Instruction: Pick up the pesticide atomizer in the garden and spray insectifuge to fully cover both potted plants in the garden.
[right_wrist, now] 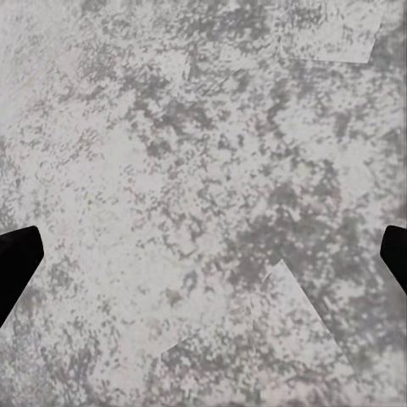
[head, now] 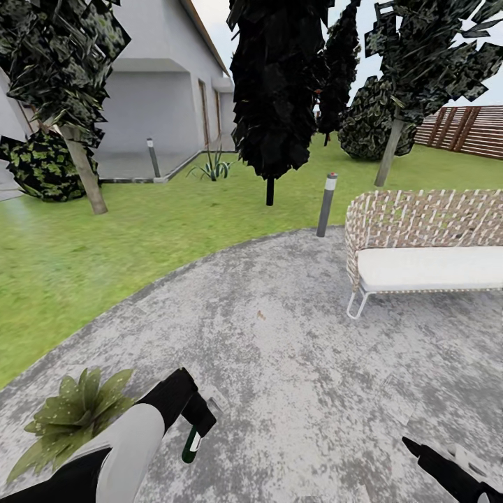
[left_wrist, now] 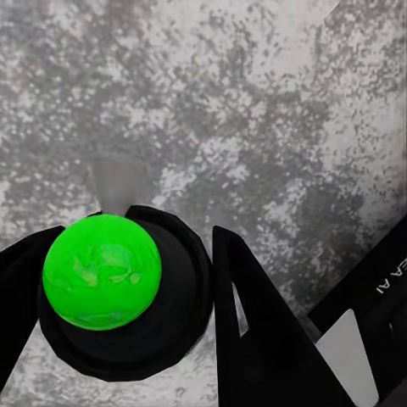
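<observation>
The robot stands on the grey paving of the garden, lawn curving round it. The left gripper has its jaws closed around the pesticide atomizer, whose bright green cap sits between the two black fingers; in the head view the atomizer's dark green and white body hangs below the left arm. The right gripper has its jaws spread wide, holding nothing, over bare paving. One potted plant, a low rosette of broad green leaves, sits just beside the left arm; its pot is hidden by foliage. A wicker seat with a white cushion stands well apart to the right (no second potted plant can be made out).

Judgement: pickup is complete; the spraying step is in hand. The next move calls for turning the nozzle toward the rosette and covering it fully, then locating the other plant.
</observation>
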